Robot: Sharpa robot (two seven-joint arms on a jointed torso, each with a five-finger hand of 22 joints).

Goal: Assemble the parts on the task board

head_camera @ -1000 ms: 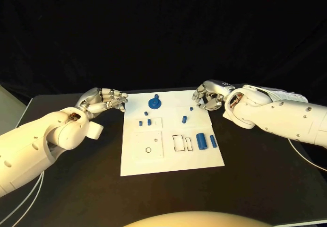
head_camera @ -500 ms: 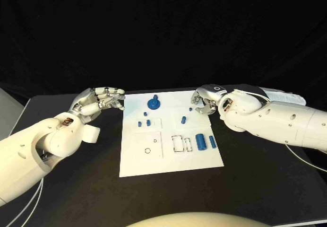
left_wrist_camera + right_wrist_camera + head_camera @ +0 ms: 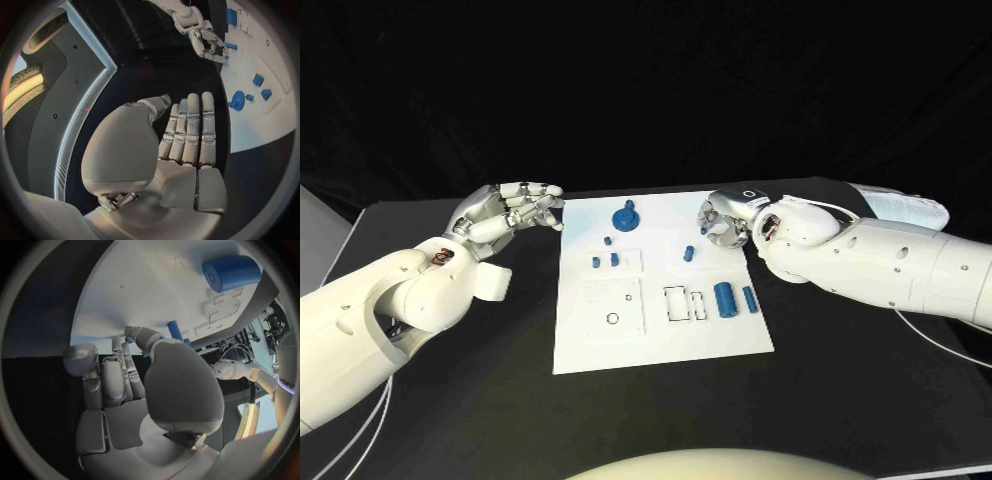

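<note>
Head view: you've got the task board (image 3: 661, 330) mid worktop (image 3: 848, 400), blue parts on it: round knob (image 3: 627, 216) at 12 o'clock, big cylinder (image 3: 726, 296) w/ slim one beside it at 3, small pegs (image 3: 606, 260) between. Right hand (image 3: 727, 217) sits over the board's 1 o'clock corner, fingers curled in, holding nothing. Left hand (image 3: 512, 208) hangs just off the 11 o'clock corner, fingers half curled, nothing held.

From the head camera the right hand (image 3: 726, 218) is plainly visible from the back. In the right wrist view its palm covers part of a small blue peg (image 3: 175, 331), so contact cannot be judged.
</note>
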